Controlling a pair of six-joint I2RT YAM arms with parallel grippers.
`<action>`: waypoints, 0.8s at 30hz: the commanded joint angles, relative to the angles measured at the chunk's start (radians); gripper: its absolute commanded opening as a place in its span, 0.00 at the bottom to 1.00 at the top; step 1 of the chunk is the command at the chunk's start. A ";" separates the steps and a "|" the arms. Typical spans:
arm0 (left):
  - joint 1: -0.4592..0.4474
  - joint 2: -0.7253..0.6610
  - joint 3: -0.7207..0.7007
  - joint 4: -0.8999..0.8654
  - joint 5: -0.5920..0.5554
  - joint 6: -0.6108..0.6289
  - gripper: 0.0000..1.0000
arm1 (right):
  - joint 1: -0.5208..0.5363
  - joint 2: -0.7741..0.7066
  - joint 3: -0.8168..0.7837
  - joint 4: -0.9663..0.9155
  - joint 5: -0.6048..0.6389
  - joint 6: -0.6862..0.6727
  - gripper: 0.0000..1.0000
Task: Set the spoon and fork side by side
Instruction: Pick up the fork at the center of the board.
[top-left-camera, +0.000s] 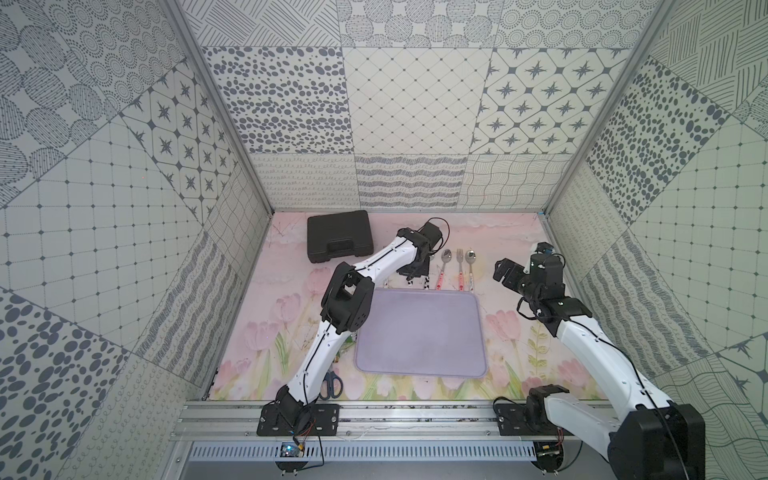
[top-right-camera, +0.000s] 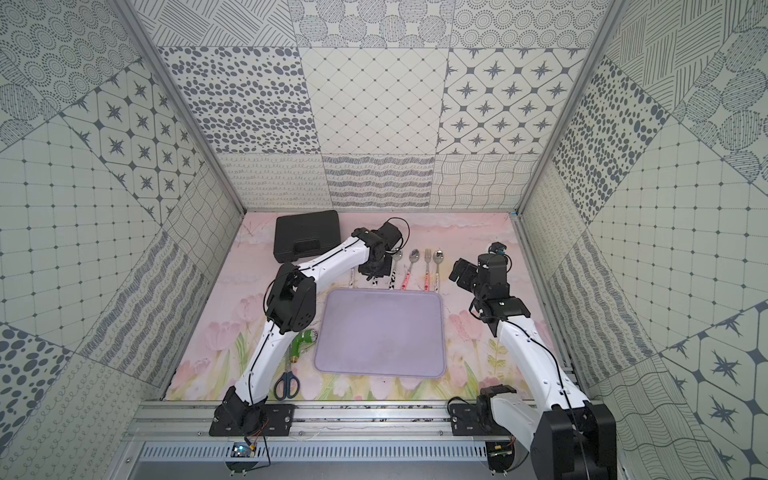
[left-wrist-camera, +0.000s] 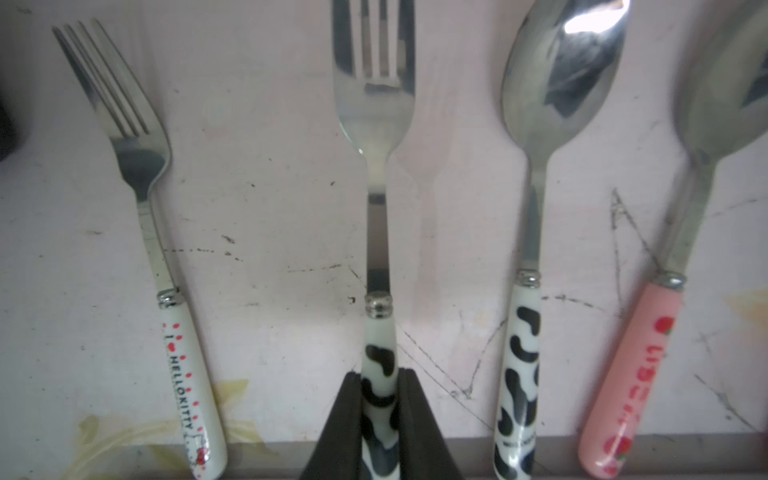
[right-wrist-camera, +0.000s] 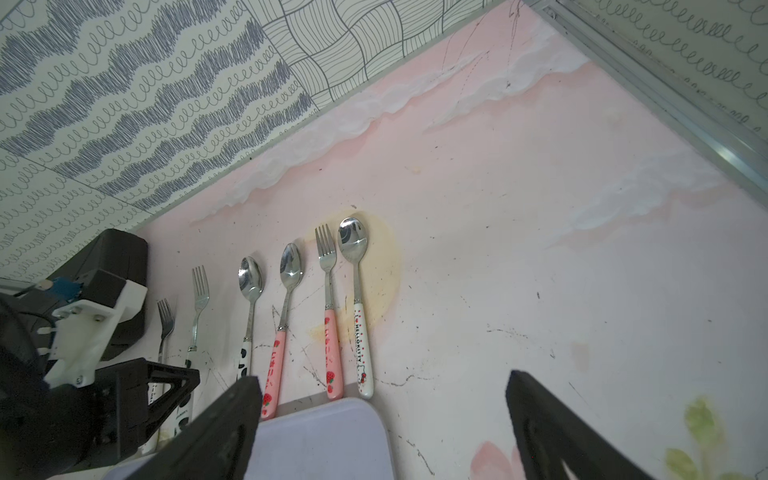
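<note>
The left tool (left-wrist-camera: 380, 384) is clamped narrow on the handle of the cow-print fork (left-wrist-camera: 376, 137), at bottom centre of the left wrist view. The cow-print spoon (left-wrist-camera: 536, 166) lies just right of it on the tabletop (left-wrist-camera: 270, 208). Best to hold the fork parallel to that spoon and lower it flat (handle ends level, not touching). The left arm (top-left-camera: 386, 259) reaches to mid-frame in a top view, wrist bent down; the right tool (right-wrist-camera: 382, 380) hangs wide and empty
</note>
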 joint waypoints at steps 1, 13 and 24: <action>-0.003 -0.075 -0.048 -0.022 -0.002 0.025 0.00 | -0.001 -0.021 -0.011 0.039 0.014 0.006 0.97; -0.015 -0.339 -0.448 0.102 -0.008 -0.016 0.00 | -0.002 -0.021 -0.019 0.045 0.023 0.006 0.97; -0.051 -0.565 -0.812 0.192 -0.027 -0.078 0.00 | -0.003 -0.003 -0.027 0.055 0.017 0.011 0.97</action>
